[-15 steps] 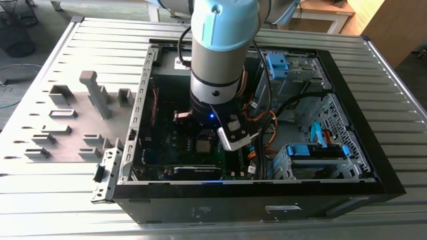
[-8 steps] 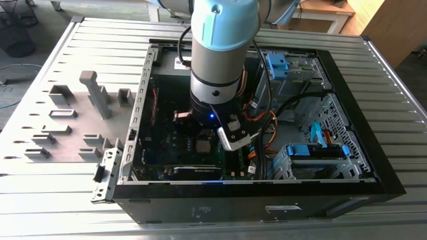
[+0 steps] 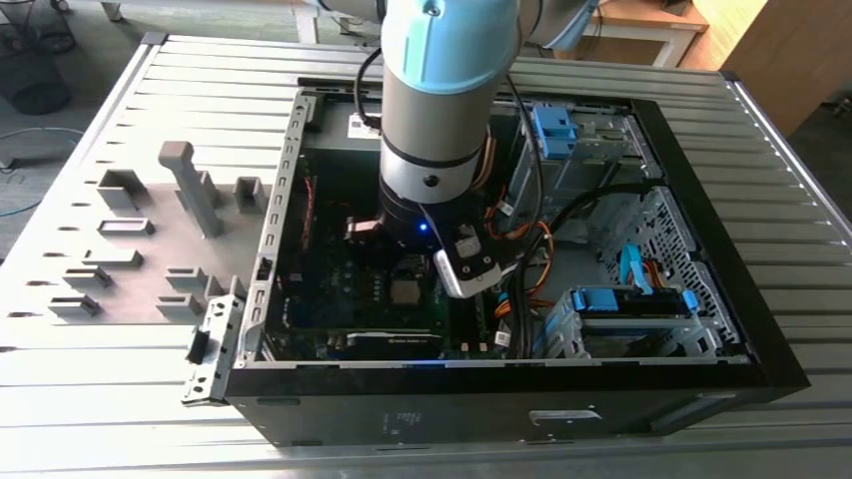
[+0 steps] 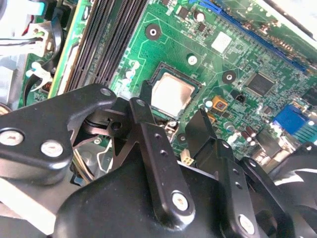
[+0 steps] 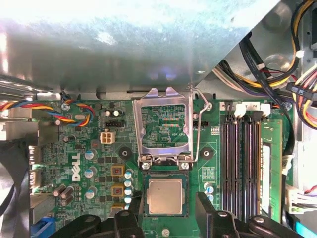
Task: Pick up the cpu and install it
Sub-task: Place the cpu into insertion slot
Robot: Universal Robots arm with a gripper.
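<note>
Pincer (image 5: 167,204) — half open — above socketed cpu (image 5: 165,196)

A white word logo (image 5: 77,168) was printed on the green motherboard (image 5: 218,153) in the first wrist view (its letters ran along a row of capacitors). Small round capacitors stood on the same board between the chip socket and the memory slots (image 5: 241,163). Near them lay a white sticker (image 5: 215,130) with print too fine to read. In the second wrist view another white sticker (image 4: 220,42) sat on the board beside a long blue slot, also illegible. Any marking on the cpu (image 5: 165,196) could not be made out. In the exterior view a pale label (image 3: 565,416) was fixed to the black case (image 3: 333,414), its wording too small to read.
</note>
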